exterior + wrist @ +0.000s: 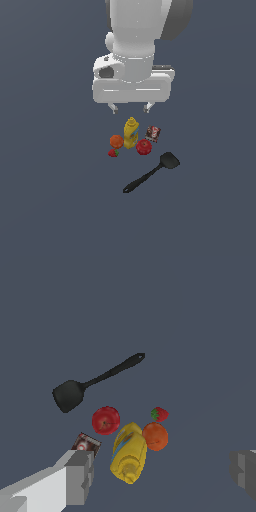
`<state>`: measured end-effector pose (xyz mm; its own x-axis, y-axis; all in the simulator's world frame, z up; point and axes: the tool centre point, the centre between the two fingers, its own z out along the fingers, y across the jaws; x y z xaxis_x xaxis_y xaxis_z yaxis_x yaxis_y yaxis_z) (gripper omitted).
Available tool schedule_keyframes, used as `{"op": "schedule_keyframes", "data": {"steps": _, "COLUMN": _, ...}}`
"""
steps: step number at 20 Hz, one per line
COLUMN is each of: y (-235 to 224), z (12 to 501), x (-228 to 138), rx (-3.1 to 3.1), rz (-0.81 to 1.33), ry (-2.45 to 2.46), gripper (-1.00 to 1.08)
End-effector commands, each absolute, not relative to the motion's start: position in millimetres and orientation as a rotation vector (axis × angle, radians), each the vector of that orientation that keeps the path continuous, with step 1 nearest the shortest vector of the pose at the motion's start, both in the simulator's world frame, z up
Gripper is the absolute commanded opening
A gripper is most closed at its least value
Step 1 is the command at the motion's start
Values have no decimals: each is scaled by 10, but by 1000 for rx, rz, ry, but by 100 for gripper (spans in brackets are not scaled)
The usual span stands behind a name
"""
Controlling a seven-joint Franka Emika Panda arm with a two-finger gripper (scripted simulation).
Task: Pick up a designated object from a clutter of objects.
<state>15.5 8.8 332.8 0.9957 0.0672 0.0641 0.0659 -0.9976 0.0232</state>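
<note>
Red apple [144, 146] [105, 420]: resting on the dark floor [50, 200], in the cluster, on the exterior view's right of the yellow mustard bottle [131, 133] [128, 452], just beside it. Small dark red-brown box [153, 133] [86, 444]: just beyond the apple, farther back. Orange ball [116, 141] [155, 436]: on the exterior view's left of the bottle, touching or nearly so. Tiny strawberry [113, 152] [159, 414]: near the ball, toward the camera. Black spatula [151, 172] [95, 382]: lying flat, apart from the cluster, blade near the apple, handle pointing away toward the exterior view's near left. Gripper [131, 108] [162, 473]: suspended above the cluster, fingers [80, 476] released and spread wide, grasping nothing.
</note>
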Motion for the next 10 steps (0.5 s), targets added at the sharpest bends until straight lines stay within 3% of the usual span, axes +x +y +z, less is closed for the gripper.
{"op": "schedule_keyframes", "data": {"steps": 1, "y": 87, "z": 3328, "x": 155, "rx": 3117, "rz": 101, "ry": 104, "gripper": 100}}
{"op": "schedule_keyframes", "data": {"steps": 10, "y": 218, "z": 3254, "x": 188, "rx": 3125, "rz": 75, "ry": 162, "gripper": 100}}
